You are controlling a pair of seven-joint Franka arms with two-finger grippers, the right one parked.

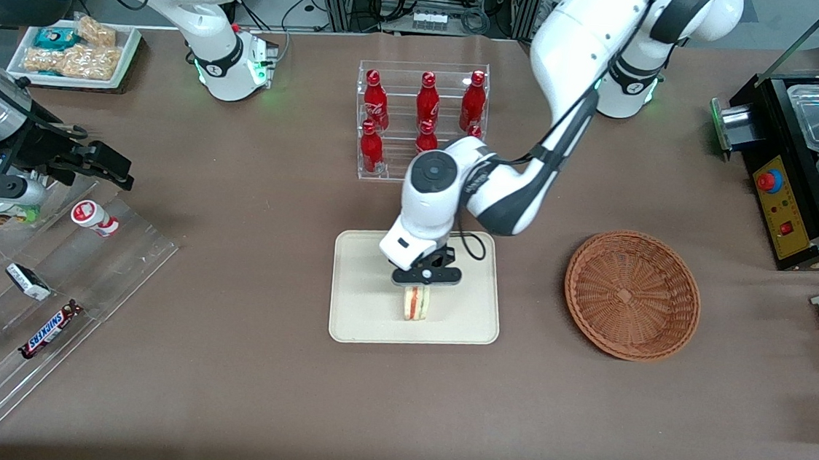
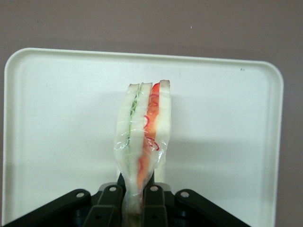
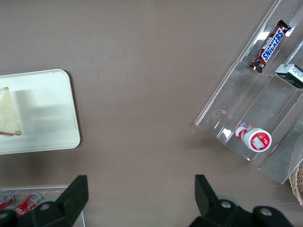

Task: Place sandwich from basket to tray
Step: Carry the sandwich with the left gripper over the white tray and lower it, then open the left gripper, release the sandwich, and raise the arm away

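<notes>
The gripper [image 1: 426, 278] is positioned over the tray [image 1: 359, 314], with its fingers [image 2: 110, 198] closed on the upper end of the sandwich [image 1: 417, 303]. The sandwich, sealed in clear film, hangs edge-on below the fingers, its cut face showing green and red-orange layers. Its lower edge is at or just above the tray surface; contact cannot be confirmed. The wicker basket [image 1: 632, 295] holds nothing and stands well apart from the tray, toward the working arm's end of the table.

Hazards at this stage, as judged from the present position:

- Tip-over. The wedge is held standing on a narrow edge. If the fingers open now, it probably falls flat; it hangs near the tray's middle, so a fall should leave it on the tray.
- Film adhesion. The wrap is pinched between the fingers and may cling on release, dragging the sandwich upward.
- Crushing. Further descent against the tray would compress the soft bread.
</notes>
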